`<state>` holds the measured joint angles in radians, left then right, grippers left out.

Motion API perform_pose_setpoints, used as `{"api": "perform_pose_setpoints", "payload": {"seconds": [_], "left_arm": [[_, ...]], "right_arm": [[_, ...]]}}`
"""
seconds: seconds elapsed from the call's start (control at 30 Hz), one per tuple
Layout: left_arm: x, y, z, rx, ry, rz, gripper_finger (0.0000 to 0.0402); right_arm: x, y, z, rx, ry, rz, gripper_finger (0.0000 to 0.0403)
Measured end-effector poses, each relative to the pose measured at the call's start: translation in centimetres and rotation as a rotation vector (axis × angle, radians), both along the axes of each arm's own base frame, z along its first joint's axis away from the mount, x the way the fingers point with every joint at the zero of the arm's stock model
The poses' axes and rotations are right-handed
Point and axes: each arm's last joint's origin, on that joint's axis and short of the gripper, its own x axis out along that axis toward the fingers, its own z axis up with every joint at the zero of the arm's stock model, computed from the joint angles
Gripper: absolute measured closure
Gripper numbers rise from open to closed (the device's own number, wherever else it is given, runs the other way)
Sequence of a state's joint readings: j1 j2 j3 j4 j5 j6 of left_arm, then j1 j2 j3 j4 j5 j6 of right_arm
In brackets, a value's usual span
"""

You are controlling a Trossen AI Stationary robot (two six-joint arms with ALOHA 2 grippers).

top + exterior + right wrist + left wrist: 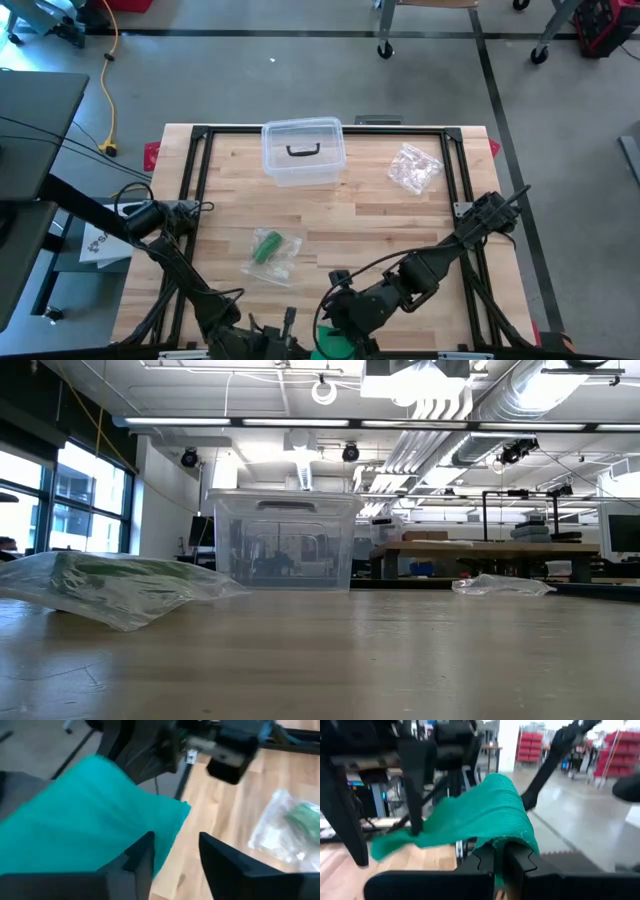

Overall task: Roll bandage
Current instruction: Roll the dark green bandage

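A green bandage [485,815] hangs in the air over the table's near edge, spread out as a loose strip. It also shows in the right wrist view [85,815] and in the high view [330,346]. My left gripper [500,851] is shut on it, raised at the near edge [290,334]. My right gripper [175,842] stands open just beside the bandage [338,318], with bare table showing between its fingers. One finger [145,852] is at the strip's edge. My left gripper pinches one end of the bandage [509,842] between its two shut fingers, which point about level. The cloth rises and fans out beyond the fingertips, slack and lifted clear of the table. My right gripper has one finger at the strip's edge [167,837]; I cannot tell whether it touches.
A clear bag with a green roll [270,250] lies on the table's left middle. A clear lidded box [303,152] stands at the far middle. A crumpled clear bag [415,168] lies at the far right. A black frame [195,160] edges the tabletop.
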<state>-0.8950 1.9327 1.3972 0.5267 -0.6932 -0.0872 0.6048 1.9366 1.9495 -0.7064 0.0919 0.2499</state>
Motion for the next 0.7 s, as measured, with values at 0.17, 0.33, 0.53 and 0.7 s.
{"api": "perform_pose_setpoints", "payload": {"seconds": [0.17, 0.33, 0.53, 0.7], "left_arm": [[-0.6, -0.3, 1.1, -0.074, -0.079, 0.058, 0.0396], [-1.3, -0.6, 1.9, -0.127, -0.131, 0.091, 0.0396], [-1.6, -0.6, 2.5, -0.150, -0.175, 0.112, 0.0396], [-1.7, -0.3, 3.2, -0.148, -0.230, 0.127, 0.0396]], "right_arm": [[-0.1, 0.0, 0.3, -0.018, -0.029, 0.044, 0.0224], [-1.6, 0.0, 2.4, -0.091, -0.134, 0.023, 0.0222], [-3.8, 1.3, 3.4, -0.251, -0.233, 0.044, 0.0222], [-5.3, 2.3, 2.8, -0.315, -0.179, 0.075, 0.0222]]}}
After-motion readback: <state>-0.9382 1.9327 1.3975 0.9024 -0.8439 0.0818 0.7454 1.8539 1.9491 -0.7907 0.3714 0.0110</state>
